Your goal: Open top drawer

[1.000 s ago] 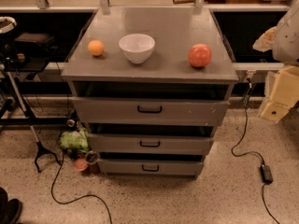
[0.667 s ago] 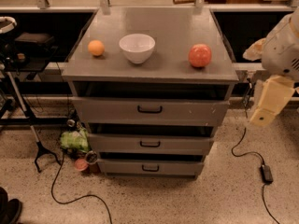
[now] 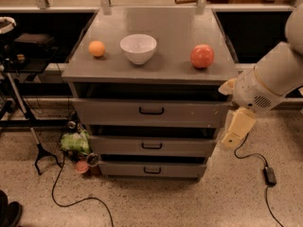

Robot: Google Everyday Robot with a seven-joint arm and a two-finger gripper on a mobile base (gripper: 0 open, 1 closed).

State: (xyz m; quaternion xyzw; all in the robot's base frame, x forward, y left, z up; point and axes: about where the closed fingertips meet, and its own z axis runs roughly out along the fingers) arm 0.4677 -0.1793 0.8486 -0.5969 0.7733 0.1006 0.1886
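Observation:
The top drawer (image 3: 189,113) is the widest grey front under the cabinet top, with a small black bar handle (image 3: 151,110) at its centre. A dark gap shows above its front panel. My gripper (image 3: 237,128), a cream-coloured piece at the end of the white arm (image 3: 272,79), hangs just off the drawer's right end, beside the cabinet's right front corner. It is well to the right of the handle and touches nothing that I can see.
An orange (image 3: 96,48), a white bowl (image 3: 138,48) and a red ball (image 3: 202,56) sit on the cabinet top (image 3: 165,25). Two narrower drawers (image 3: 184,146) lie below. A green bag (image 3: 75,142), a stand (image 3: 33,136) and floor cables with an adapter (image 3: 270,175) surround the cabinet.
The arm has swung left and down from the right edge of the view, bringing the gripper close to the cabinet's right front corner. The drawers and the things on top have not moved.

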